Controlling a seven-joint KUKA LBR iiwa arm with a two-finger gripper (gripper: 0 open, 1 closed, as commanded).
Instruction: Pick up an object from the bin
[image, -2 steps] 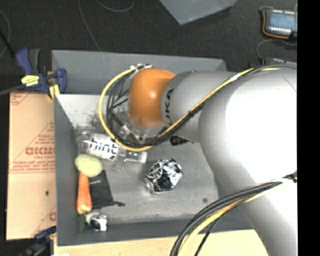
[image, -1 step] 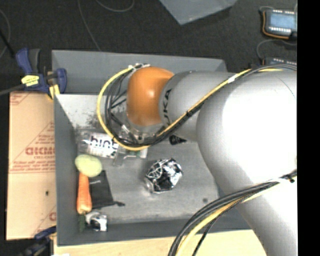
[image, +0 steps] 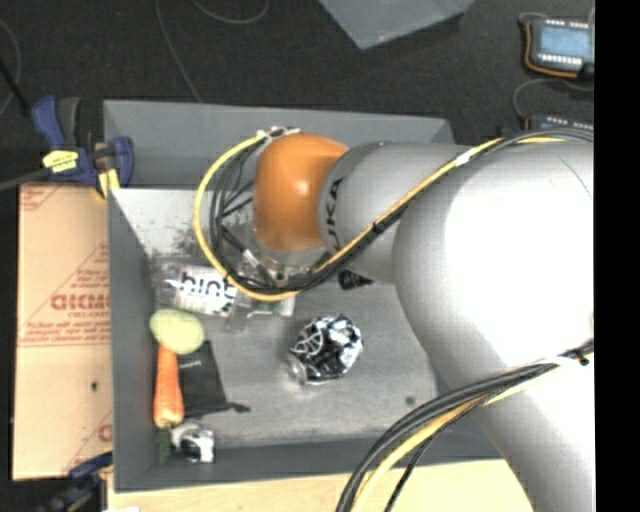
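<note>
My gripper (image: 256, 298) hangs below the arm's wrist in the left middle of the bin, down at the right end of a clear plastic packet with black lettering (image: 195, 290). Whether it touches the packet is hidden. A pale green round slice (image: 177, 331) lies just below the packet, with an orange carrot (image: 167, 388) under it along the left wall. A crumpled black-and-white ball (image: 325, 348) sits to the gripper's lower right.
A flat black piece (image: 207, 381) lies beside the carrot, and a small silver-and-black thing (image: 192, 443) rests in the front left corner. A dark scrap (image: 356, 280) shows by the arm. The arm covers the bin's right half.
</note>
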